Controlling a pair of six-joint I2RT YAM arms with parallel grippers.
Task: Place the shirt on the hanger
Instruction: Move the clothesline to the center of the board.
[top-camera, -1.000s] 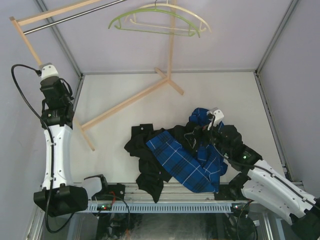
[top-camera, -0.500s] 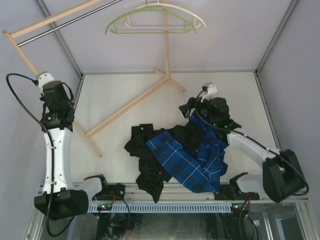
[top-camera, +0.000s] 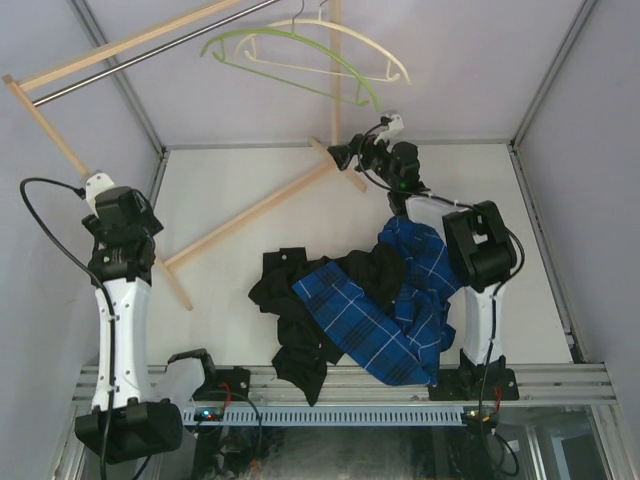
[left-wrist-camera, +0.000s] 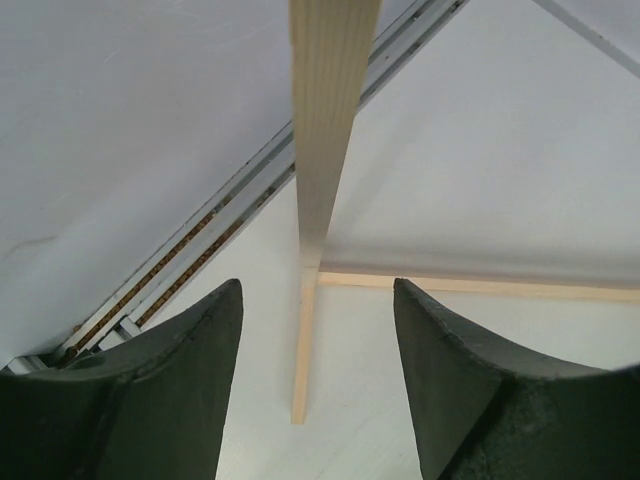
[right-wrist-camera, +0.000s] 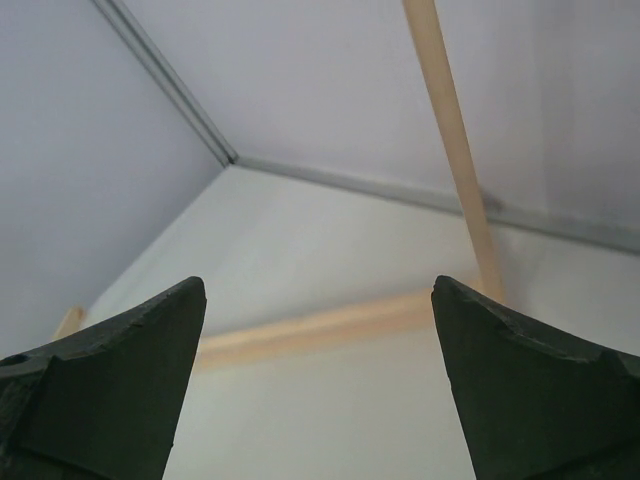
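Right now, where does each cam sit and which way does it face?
Top external: above and behind the bases, looking down on the table, the shirt and the wooden rack; the left arm and right arm both show.
Left wrist: on the left arm, looking through the open left pincer at a rack post and foot bar.
Right wrist: on the right arm, looking through the open right pincer toward the enclosure's back corner.
Shared: the wooden rack appears in all three.

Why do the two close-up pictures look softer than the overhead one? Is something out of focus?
Top external: even, diffuse light, shirt crisp, no glare. Left wrist: dark fingers show little detail. Right wrist: wooden bar looks soft, blurred by the arm's motion.
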